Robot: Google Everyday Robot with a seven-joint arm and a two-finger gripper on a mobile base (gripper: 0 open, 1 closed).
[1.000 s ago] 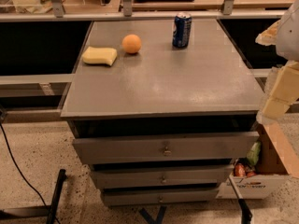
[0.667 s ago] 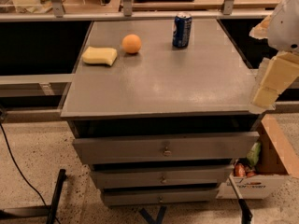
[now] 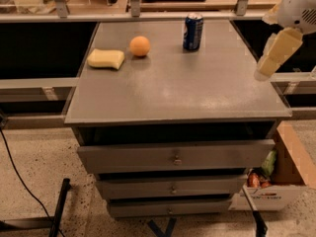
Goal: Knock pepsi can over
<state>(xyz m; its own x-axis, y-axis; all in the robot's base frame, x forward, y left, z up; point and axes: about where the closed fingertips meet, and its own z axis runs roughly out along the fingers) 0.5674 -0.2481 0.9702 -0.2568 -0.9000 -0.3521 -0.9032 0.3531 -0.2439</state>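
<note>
Since the earlier frames the end effector (image 3: 270,60) has moved level towards the far side; it now hangs at the right edge of the surface (image 3: 182,95), about midway along that edge, with its pale cream body angled down and to the left. It is fully open, and it holds nothing that can be seen. The pepsi can (image 3: 193,31) stands upright near the far edge of the surface, a little right of centre, well apart from the end effector and untouched. The orange ball (image 3: 139,46) sits to the can's left, also towards the far edge, and the yellow sponge (image 3: 105,59) lies flat just left of the ball, near the far left corner. Below the front edge, three drawers (image 3: 175,157) are stepped outward, and a cardboard box (image 3: 291,167) sits on the floor by the front right corner.
</note>
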